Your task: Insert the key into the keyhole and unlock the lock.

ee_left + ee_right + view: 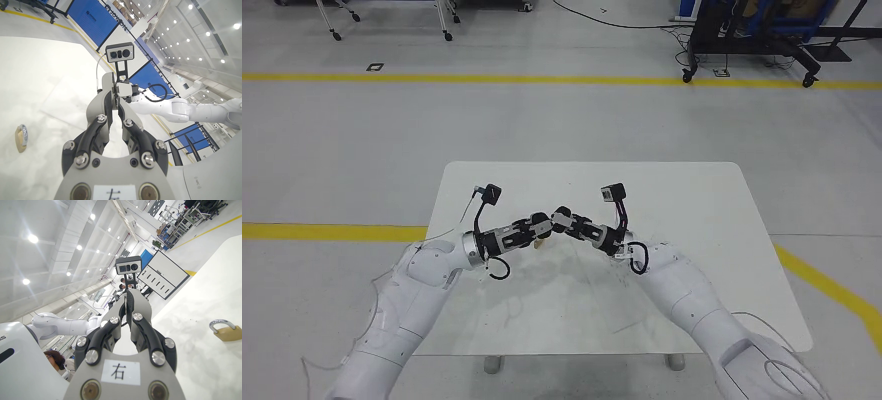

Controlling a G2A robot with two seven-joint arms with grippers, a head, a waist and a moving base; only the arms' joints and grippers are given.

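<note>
Brass padlock [226, 333] lies flat on the white tabletop [692, 200], its steel shackle apparently closed, held by neither arm. Left pincer [115, 98] and right pincer [128, 300] hang nearly tip to tip close by, both clenched. Whether either pinches a key I cannot tell. Inserting and turning the key look yet to be done.

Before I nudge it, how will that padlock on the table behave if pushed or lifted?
The padlock lies flat on the table, so it should slide rather than roll or tip. It looks like solid brass with a metal shackle: probably rigid and heavy for its size. The shiny shackle may be slippery; the flat sides seem the safer grip.
</note>
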